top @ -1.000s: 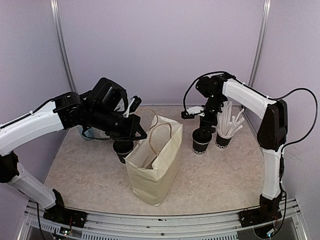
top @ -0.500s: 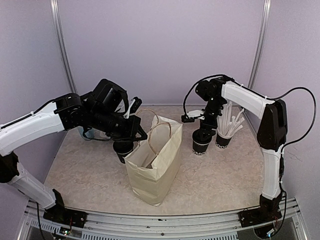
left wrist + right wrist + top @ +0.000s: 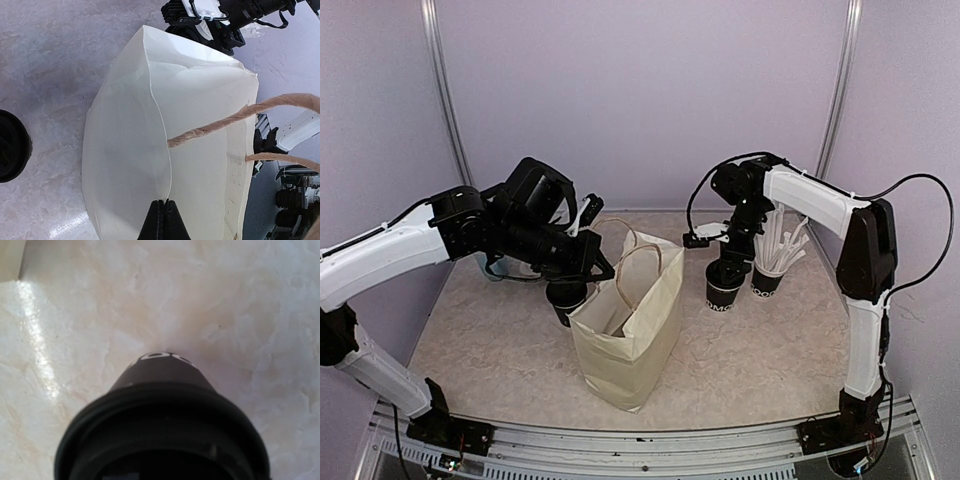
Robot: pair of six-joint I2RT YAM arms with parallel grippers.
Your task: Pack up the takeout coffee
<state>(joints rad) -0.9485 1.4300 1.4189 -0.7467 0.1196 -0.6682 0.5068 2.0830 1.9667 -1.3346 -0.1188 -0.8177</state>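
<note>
My left pincer (image 3: pixel 161 212) is pinching the rim of the paper bag (image 3: pixel 200 125), tips together, bottom centre. My right pincer (image 3: pixel 725 258) is hanging over the lidded cup (image 3: pixel 723 290), right of centre; I cannot tell its gap.

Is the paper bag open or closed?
Open. The paper bag stands upright, its mouth wide, handles apart; the left gripper is shut on its rim.

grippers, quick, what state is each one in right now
left gripper: closed, pinching the rim of the paper bag
right gripper: at the top of the lidded cup, cannot tell if open or gripping
</note>
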